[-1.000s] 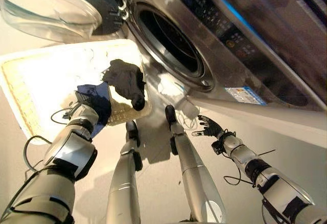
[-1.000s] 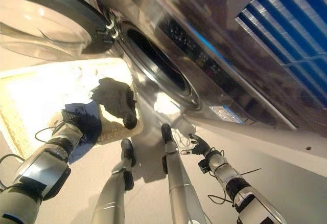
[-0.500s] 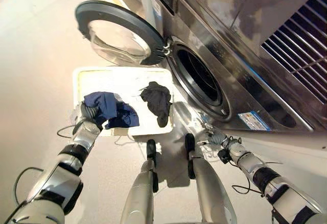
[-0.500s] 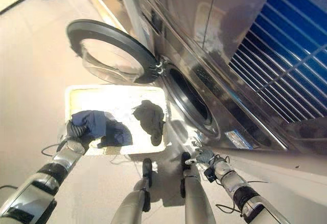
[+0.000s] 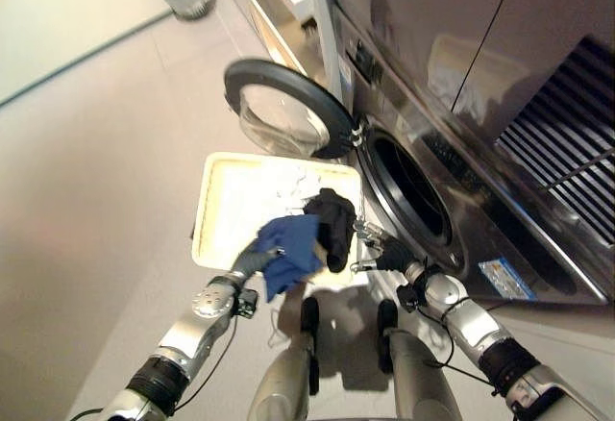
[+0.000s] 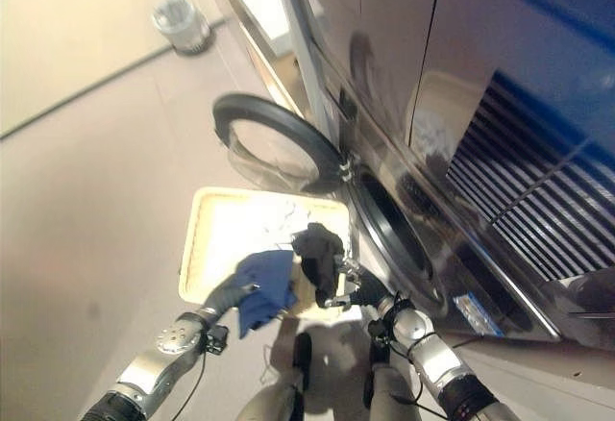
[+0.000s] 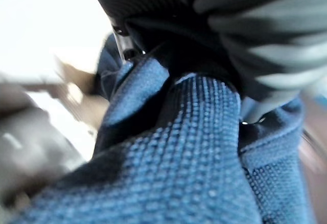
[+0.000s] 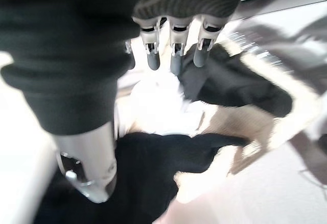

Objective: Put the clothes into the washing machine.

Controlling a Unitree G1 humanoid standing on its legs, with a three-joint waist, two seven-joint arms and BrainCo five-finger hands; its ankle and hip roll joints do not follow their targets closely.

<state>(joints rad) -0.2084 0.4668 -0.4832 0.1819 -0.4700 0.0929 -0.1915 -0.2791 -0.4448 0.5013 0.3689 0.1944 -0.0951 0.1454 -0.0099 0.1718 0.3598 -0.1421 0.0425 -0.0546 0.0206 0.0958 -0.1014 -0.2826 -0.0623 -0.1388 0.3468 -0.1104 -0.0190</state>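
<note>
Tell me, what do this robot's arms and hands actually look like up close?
Both arms are silver-grey tubes broken by black bands at the joints. The left hand and right hand wear a dark ribbed cover over the back and wrist. In the right wrist view the fingers are silver with dark tips, in a row, and the thumb sits apart.

The left hand (image 5: 252, 260), arm reaching toward one o'clock, has its fingers clenched round blue cloth (image 5: 288, 250). The right hand (image 5: 382, 253) reaches toward eleven o'clock, fingers (image 8: 175, 50) relaxed and empty.
</note>
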